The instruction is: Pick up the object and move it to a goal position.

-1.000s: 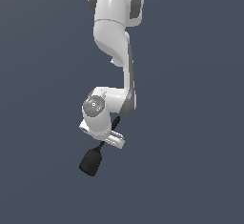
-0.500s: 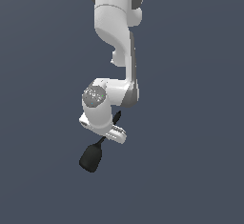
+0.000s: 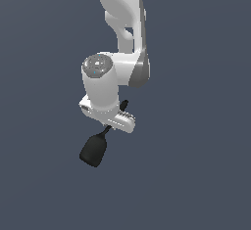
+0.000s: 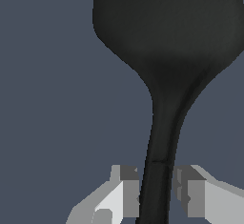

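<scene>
- White Franka arm (image 3: 122, 38) reaching down from the top of the exterior view, against a plain dark grey-blue background.
- Claw (image 3: 109, 126) at the arm's lower end, closed onto the thin handle of a matte black spatula (image 3: 94, 149).
- Rounded flat head hanging below the claw, toward 7 o'clock in the exterior view; short handle end poking out above the claw, toward 1 o'clock.
- Up close in the wrist view: claw (image 4: 156, 192) with one grey pad (image 4: 129, 189) on either side of the spatula (image 4: 167, 37) handle, pressed against it or very nearly so.
- Handle widening into the broad head, well clear of the fingertips.
</scene>
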Tool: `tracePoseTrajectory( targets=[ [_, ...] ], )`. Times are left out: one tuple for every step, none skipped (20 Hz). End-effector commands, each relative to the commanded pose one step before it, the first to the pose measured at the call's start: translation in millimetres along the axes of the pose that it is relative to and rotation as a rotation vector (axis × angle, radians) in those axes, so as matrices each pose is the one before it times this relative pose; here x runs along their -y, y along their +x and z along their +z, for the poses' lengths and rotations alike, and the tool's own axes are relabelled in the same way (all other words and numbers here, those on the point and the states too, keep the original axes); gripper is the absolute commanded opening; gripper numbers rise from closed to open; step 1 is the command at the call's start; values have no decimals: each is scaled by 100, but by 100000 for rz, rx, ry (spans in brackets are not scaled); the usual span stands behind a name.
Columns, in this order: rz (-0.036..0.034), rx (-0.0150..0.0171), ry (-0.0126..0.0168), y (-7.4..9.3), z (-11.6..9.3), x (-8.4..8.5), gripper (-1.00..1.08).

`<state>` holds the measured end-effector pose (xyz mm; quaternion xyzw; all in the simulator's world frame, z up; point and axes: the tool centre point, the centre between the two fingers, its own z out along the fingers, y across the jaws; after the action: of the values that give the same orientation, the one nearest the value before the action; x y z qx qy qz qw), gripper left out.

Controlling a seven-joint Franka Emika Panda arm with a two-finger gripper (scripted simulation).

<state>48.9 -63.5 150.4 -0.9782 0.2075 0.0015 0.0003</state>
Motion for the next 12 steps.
tracePoseTrajectory(
  targets=[
    [19, -241, 99, -683, -3144, 232, -100],
    [0, 0, 0, -277, -1206, 95, -100],
    [0, 0, 0, -275, -1206, 95, -100],
    [27, -18, -36, -271, -1209, 85, -100],
    [0, 0, 0, -271, -1203, 95, -100],
    [0, 0, 0, -269, -1204, 95, -100],
    [0, 0, 0, -267, -1203, 95, -100],
    [22, -20, -39, -264, -1204, 91, -100],
    [0, 0, 0, -261, -1196, 95, -100],
    [0, 0, 0, -258, -1193, 95, -100],
    [19, -21, -40, -256, -1194, 96, -100],
    [0, 0, 0, -251, -1184, 97, -100]
  ],
)
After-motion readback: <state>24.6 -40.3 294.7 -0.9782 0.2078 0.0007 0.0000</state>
